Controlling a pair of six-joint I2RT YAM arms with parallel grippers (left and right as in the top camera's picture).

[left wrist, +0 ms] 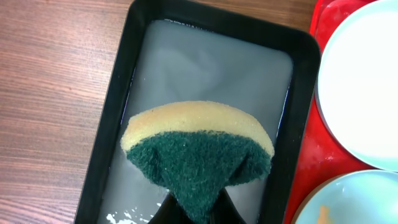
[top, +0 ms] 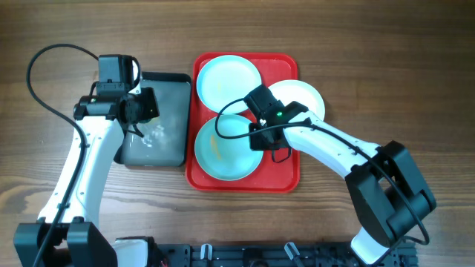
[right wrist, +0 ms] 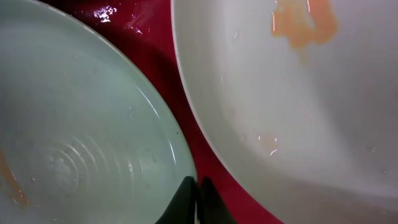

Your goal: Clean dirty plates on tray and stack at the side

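tabletop (left wrist: 50,93): wrist view shows left tool (left wrist: 198,211) pinching sponge (left wrist: 199,149).

We find the tray (top: 280,176) nearly full. The upper blue plate (top: 226,78), lower blue plate (top: 223,152) and white plate (top: 304,96) crowd together, leaving only a narrow red strip between them. The right gripper (right wrist: 198,199) sits in that strip, fingers together. The pan (top: 159,81) stands just beside the tray's left rim, under the left gripper (top: 141,110) and its sponge (left wrist: 198,146). The table (top: 386,67) beyond the white plate is open.
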